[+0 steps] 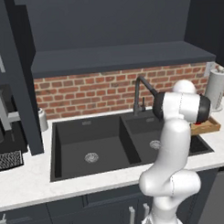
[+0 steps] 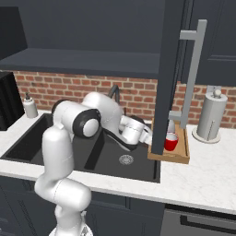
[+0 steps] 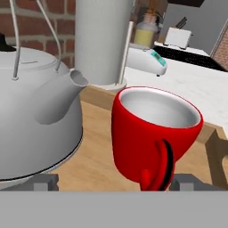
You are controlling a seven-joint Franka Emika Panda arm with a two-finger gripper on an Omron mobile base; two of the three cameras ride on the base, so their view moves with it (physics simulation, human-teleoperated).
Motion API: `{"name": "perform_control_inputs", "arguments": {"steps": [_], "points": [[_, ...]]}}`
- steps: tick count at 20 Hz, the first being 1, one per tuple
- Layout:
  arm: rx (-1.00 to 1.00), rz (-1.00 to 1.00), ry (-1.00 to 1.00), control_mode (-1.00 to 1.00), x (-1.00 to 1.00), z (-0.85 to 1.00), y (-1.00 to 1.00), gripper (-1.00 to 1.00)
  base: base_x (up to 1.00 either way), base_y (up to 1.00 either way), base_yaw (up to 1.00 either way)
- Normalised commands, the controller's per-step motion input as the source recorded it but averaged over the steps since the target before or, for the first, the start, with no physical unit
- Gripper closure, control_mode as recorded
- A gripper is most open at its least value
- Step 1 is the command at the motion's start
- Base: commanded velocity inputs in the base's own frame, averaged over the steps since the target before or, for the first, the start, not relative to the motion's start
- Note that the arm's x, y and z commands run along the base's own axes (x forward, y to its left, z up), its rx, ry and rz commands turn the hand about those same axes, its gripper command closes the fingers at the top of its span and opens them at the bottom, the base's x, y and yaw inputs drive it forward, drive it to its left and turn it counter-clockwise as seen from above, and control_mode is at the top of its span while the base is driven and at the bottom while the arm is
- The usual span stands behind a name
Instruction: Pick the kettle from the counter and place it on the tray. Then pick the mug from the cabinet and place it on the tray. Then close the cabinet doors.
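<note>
black double sink [image 1: 106, 148], faucet [image 1: 139, 94], paper-towel roll [image 2: 211, 115], brick backsplash [image 1: 90, 94]

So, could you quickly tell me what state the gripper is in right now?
Gripper: open, fingertips either side of the red mug standing on the tray.

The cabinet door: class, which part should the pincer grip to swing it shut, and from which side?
Grip the long vertical silver bar handle on the open cabinet door. It stands off the panel on posts, leaving a gap behind. Come from the handle's side, fingers straddling the bar horizontally, probably near mid-height.
</note>
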Motion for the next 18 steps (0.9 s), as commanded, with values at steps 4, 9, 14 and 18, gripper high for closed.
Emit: {"name": "perform_control_inputs", "arguments": {"steps": [4, 9, 14, 18], "points": [[-0.01, 0.0, 0.0, -1.0, -0.05, 0.03, 0.11, -1.0, 0.0, 0.0, 0.0], [0.0, 0.0, 0.0, -1.0, -0.17, 0.15, 0.04, -1.0, 0.0, 0.0, 0.0], [0.0, 0.0, 0.0, -1.0, -0.31, 0.22, 0.07, -1.0, 0.0, 0.0, 0.0], [0.0, 0.0, 0.0, -1.0, -0.45, 0.3, 0.05, -1.0, 0.0, 0.0, 0.0]]}}
